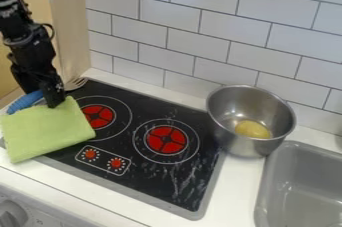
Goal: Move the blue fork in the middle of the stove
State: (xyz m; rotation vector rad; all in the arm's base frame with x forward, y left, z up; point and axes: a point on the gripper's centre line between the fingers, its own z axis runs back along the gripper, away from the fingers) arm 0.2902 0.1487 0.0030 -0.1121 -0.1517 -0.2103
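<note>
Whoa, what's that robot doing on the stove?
The black robot arm has its gripper down at the blue-handled fork, covering part of it; I can't tell if it has hold of it. The fork is at the stove's far left corner, next to a green cloth. It's meant to go in the middle of the stove and isn't there yet. Over on the right, a metal pot has something yellow inside.

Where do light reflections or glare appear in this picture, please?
Camera view: soft highlights on the round silver metal pot; pale streaks, glare or smears, I cannot tell which, on the flat black stove top; fairly even light on the white rectangular wall tiles.
</note>
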